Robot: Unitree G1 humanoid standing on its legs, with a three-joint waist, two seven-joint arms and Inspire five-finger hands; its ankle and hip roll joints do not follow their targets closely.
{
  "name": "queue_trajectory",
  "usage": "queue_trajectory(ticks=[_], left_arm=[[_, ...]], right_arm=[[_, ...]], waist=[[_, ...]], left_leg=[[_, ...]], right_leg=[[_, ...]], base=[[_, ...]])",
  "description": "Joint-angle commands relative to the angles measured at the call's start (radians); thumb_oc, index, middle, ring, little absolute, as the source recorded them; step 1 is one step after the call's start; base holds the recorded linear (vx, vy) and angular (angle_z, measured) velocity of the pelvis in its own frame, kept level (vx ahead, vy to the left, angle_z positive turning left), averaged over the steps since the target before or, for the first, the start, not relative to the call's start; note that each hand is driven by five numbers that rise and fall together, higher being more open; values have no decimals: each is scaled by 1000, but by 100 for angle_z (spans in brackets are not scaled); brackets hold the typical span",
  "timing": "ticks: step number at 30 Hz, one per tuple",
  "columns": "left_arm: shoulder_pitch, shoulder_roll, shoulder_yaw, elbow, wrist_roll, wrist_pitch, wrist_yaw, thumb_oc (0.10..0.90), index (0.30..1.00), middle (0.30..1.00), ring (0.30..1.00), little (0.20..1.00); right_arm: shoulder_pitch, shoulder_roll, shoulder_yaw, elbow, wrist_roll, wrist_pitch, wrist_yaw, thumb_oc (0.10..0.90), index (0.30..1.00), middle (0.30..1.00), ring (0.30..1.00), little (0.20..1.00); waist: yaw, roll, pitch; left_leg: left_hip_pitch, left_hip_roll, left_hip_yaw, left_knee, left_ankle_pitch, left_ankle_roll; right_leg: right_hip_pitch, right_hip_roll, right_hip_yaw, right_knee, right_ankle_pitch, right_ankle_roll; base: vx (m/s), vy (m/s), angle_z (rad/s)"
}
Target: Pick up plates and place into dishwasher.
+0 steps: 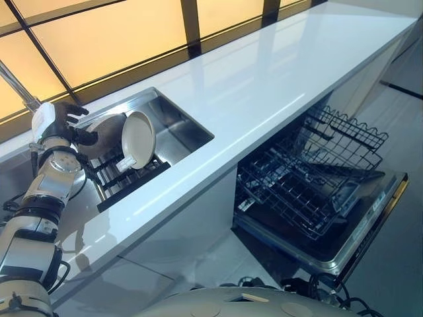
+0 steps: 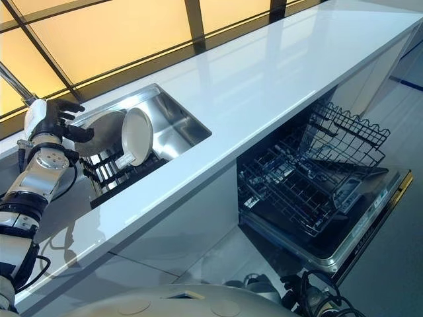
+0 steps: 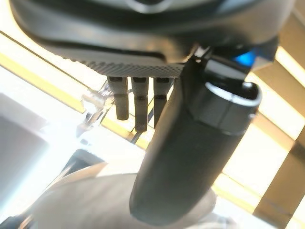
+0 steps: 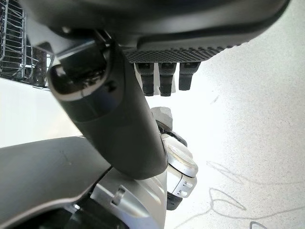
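Two plates stand on edge in a black rack (image 1: pixel 129 178) inside the steel sink (image 1: pixel 180 131): a white plate (image 1: pixel 139 139) in front and a greyer plate (image 1: pixel 109 131) behind it. My left hand (image 1: pixel 66 122) is at the greyer plate's rim, open, with its thumb just short of the plate's face and its fingers spread above the edge. The left wrist view has straight fingers (image 3: pixel 139 107) and the thumb over the pale plate (image 3: pixel 90 202). My right hand (image 4: pixel 164 74) hangs open over the floor. The dishwasher (image 1: pixel 317 198) stands open at the right, its wire rack (image 1: pixel 310 168) pulled out.
A long white counter (image 1: pixel 264 86) runs from the sink to the far right, backed by amber window panels. A metal tap pipe (image 1: pixel 14 86) rises just behind my left hand. The lowered dishwasher door (image 1: pixel 360 241) juts out over the tiled floor.
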Motion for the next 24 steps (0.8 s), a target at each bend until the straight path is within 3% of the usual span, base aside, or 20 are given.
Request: queue_trajectory(ticks=[1, 9, 19, 21, 22, 23, 24], left_arm=[[-197, 58, -4, 35, 125, 3, 36, 800, 900, 900, 900, 900], [-182, 24, -15, 112, 234, 55, 74, 800, 900, 900, 900, 900], [-159, -28, -9, 152, 262, 94, 137, 800, 900, 900, 900, 900], [-156, -33, -6, 159, 238, 94, 152, 687, 804, 804, 804, 787], [-155, -38, -3, 163, 231, 92, 157, 578, 709, 709, 709, 678], [-153, -46, -1, 165, 220, 93, 162, 396, 554, 554, 554, 496], [-153, -50, 1, 168, 212, 93, 164, 344, 509, 509, 509, 444]], right_arm=[[-17, 34, 34, -19, 45, -50, 15, 800, 900, 900, 900, 900], [-7, 29, 27, -27, 71, -69, 19, 800, 900, 900, 900, 900], [8, 12, 15, -22, 83, -81, 6, 800, 900, 900, 900, 900], [11, 8, 15, -22, 83, -84, 6, 800, 900, 900, 900, 900], [11, 7, 16, -22, 85, -82, 5, 800, 900, 900, 900, 900], [11, 8, 16, -19, 86, -84, 4, 800, 900, 900, 900, 900], [10, 8, 16, -18, 86, -84, 5, 800, 900, 900, 900, 900]], waist=[[-25, -7, -31], [-42, -10, -19], [-58, -17, 9], [-60, -19, 15], [-60, -20, 17], [-61, -22, 20], [-61, -22, 22]], left_leg=[[-31, -85, -17, 45, -93, 29], [-34, -90, -9, 44, -92, 34], [-55, -87, 12, 57, -90, 33], [-62, -84, 19, 63, -90, 32], [-66, -83, 22, 66, -90, 32], [-70, -82, 26, 70, -90, 31], [-72, -81, 27, 72, -90, 31]], right_leg=[[1, 17, 1, 21, -54, 52], [-8, 22, 18, 24, -49, 54], [-30, 23, 37, 18, -34, 59], [-35, 23, 35, 18, -33, 59], [-37, 23, 34, 18, -32, 59], [-40, 22, 33, 18, -31, 59], [-41, 22, 33, 19, -31, 58]], base=[[50, 19, -1], [39, 9, -2], [31, -5, -7], [19, -21, -11], [21, -27, -16], [20, -24, -15], [20, -32, -11]])
